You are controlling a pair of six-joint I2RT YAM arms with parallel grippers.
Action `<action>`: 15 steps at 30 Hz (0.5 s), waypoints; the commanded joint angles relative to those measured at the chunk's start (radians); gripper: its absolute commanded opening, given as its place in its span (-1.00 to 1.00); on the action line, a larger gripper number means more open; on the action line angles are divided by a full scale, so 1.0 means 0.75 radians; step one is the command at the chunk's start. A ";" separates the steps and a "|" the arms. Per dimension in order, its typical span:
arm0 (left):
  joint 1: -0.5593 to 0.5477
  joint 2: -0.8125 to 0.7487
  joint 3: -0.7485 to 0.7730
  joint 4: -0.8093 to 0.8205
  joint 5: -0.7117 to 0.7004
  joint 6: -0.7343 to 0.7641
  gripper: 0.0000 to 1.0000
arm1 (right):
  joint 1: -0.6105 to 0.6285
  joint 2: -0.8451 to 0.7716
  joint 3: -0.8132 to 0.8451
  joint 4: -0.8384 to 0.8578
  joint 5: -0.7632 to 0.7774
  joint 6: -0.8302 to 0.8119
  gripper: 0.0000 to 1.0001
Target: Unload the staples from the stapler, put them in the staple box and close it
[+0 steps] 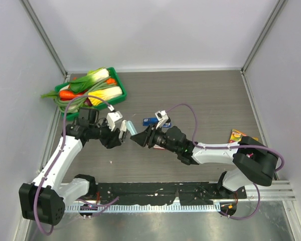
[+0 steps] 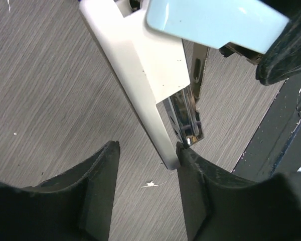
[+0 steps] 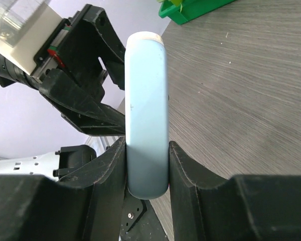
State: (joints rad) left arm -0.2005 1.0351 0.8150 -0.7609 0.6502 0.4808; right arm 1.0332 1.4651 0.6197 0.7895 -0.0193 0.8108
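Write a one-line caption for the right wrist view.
Right gripper shut on the pale-blue stapler over the table, with the left gripper just beyond it.

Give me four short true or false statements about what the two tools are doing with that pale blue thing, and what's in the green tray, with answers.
1. The right tool is shut on the pale-blue rounded oblong with a white base. True.
2. The left tool is clamped shut on nothing. False: its fingers stand apart, and the end of the oblong's white base touches one of them.
3. A silvery metal rail shows beside the white base. True.
4. The green plastic tray is empty. False: it holds vegetables.
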 commanded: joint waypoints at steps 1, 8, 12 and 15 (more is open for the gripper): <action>-0.011 -0.002 0.051 0.018 0.035 0.024 -0.07 | 0.009 0.004 0.002 0.109 -0.050 0.038 -0.98; -0.035 -0.020 -0.049 0.157 -0.294 0.077 -0.94 | 0.007 -0.012 0.018 -0.022 -0.160 -0.021 -0.98; -0.074 -0.044 -0.144 0.249 -0.486 0.222 -0.99 | 0.009 -0.078 0.006 -0.146 -0.209 -0.085 -0.98; -0.107 -0.094 -0.207 0.296 -0.566 0.285 -1.00 | 0.007 -0.104 -0.014 -0.193 -0.218 -0.124 -0.98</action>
State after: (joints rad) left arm -0.2623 1.0111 0.7036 -0.6468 0.3958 0.5953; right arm 1.0267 1.4715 0.6106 0.6533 -0.0948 0.7921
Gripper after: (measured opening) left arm 0.121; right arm 0.397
